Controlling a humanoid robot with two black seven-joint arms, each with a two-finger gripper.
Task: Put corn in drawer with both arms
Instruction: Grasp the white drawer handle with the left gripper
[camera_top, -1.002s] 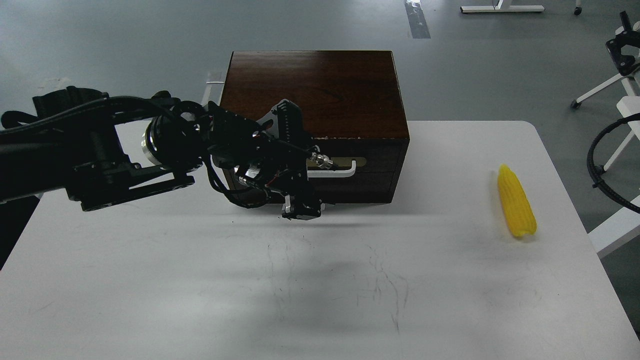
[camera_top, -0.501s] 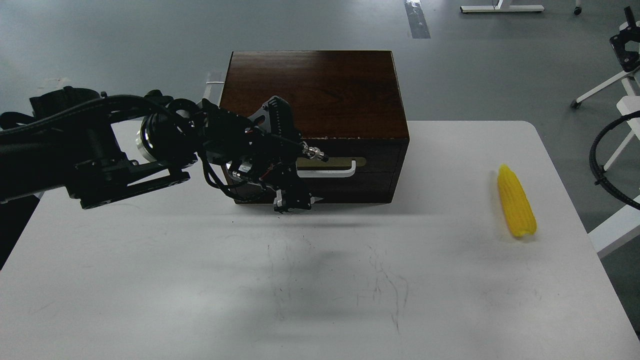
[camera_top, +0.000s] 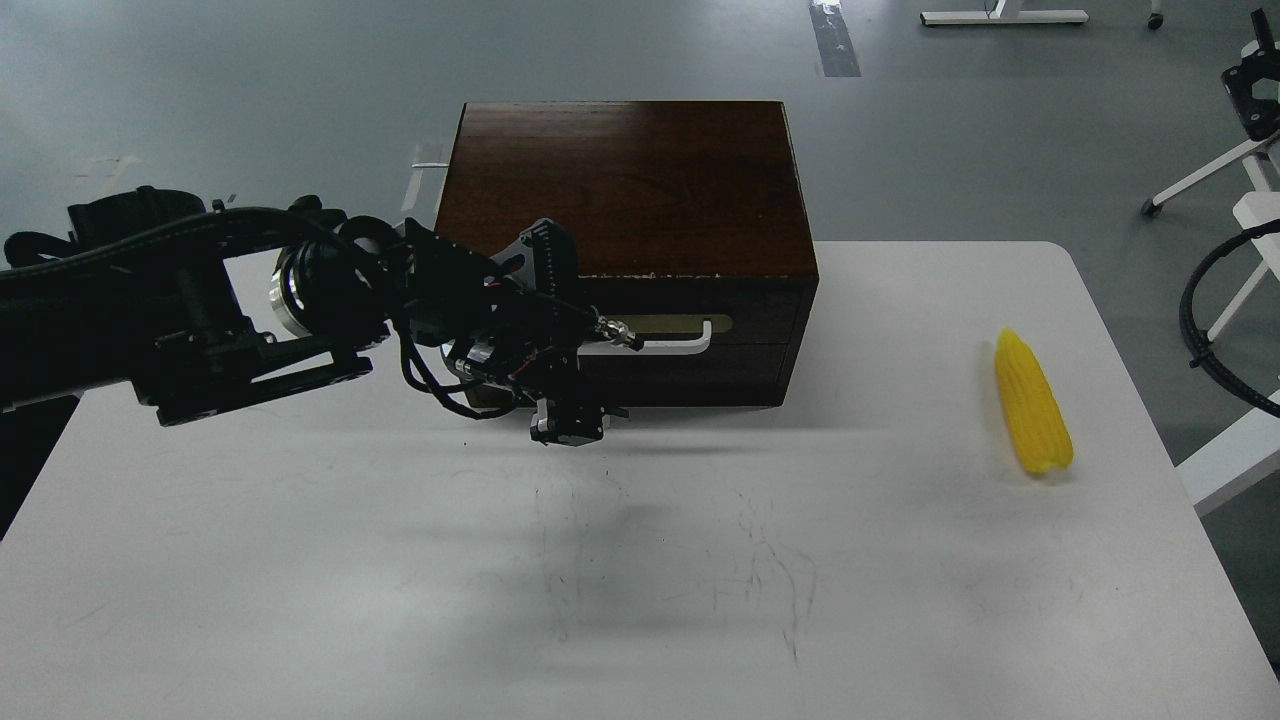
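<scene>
The yellow corn (camera_top: 1033, 416) lies on the white table (camera_top: 640, 560) at the far right, tapered end pointing away from me. The dark wooden box (camera_top: 625, 185) stands at the table's back middle. Its drawer (camera_top: 740, 345) is shut, with the white bar handle (camera_top: 668, 346) on a beige backplate. My left arm comes in from the left. Its gripper (camera_top: 568, 424) hangs in front of the drawer's left part, just below and left of the handle, fingers pointing down at the table. It is too dark to tell the fingers apart. It holds nothing visible. The right gripper is out of view.
A black cable loop (camera_top: 1200, 320) and white stand legs (camera_top: 1225, 460) sit off the table's right edge. A black clamp (camera_top: 1255, 85) shows at the top right. The table's front has scuff marks (camera_top: 750, 570).
My left gripper has drifted left along the drawer front, away from the middle of the handle. The corn and the drawer have not moved.
</scene>
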